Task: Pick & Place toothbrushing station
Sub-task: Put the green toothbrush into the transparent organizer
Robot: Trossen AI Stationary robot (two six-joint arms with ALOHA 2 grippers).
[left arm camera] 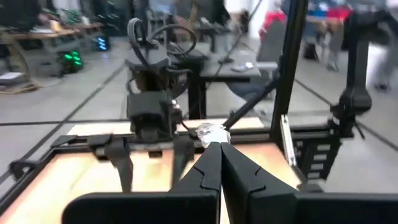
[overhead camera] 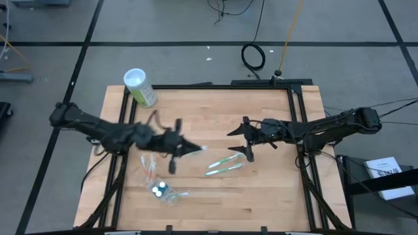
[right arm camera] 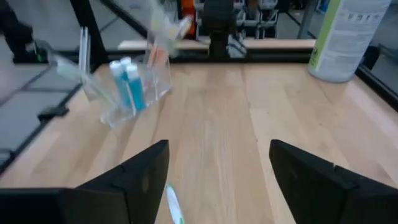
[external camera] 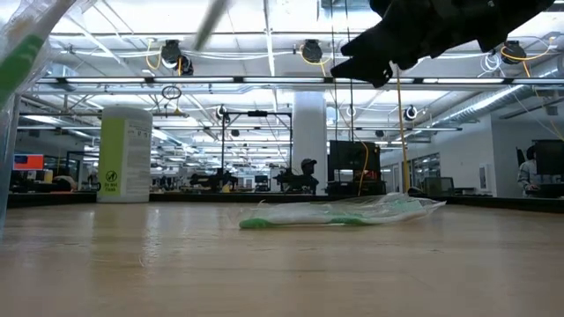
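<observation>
- Left arm: reaches in from the left edge of the high view toward centre; forearm high and near level.
- Left tool (overhead camera: pixel 196 150): fingers (left arm camera: pixel 208 171) pressed together, tips pointing right.
- Right arm: extends from the right edge toward centre.
- Right tool (overhead camera: pixel 240 142): fingers (right arm camera: pixel 146 177) spread wide, tips pointing left.

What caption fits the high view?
Right gripper open above wrapped toothbrushes; left gripper shut on a wrapped toothbrush.

Canister (overhead camera: pixel 140 87): at table (overhead camera: pixel 274 189) back-left corner.
Holder (overhead camera: pixel 160 190): front-left, tubes (right arm camera: pixel 127 81) inside.
Toothbrushes (overhead camera: pixel 224 166): mid-table, right of holder.
</observation>
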